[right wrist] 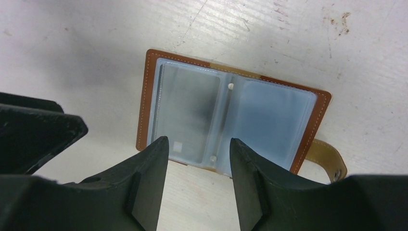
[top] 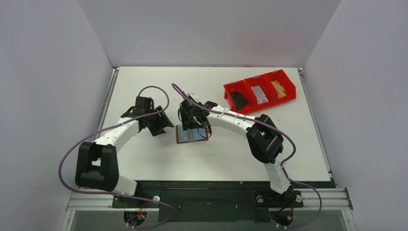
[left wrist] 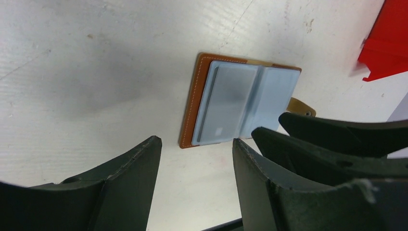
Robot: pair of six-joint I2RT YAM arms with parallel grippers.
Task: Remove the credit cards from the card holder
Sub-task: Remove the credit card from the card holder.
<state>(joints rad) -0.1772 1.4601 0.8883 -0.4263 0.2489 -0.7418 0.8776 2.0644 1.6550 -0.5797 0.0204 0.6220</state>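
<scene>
The card holder point(top: 192, 134) lies open, pockets up, around the middle of the table point(top: 144, 86), well apart from its edges; the right gripper point(right wrist: 198, 142) hovers over it, jaws apart and empty, the left gripper point(left wrist: 196, 142) half open beside it

Plain pale grey walls point(top: 207, 29) enclose the white table point(top: 159, 159) on three sides under soft, even light; a metal rail point(top: 332, 198) crosses the lower frame.

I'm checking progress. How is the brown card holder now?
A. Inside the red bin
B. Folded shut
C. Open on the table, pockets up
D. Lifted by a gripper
C: the card holder lies spread flat on the table, its pale pockets facing up.
</scene>
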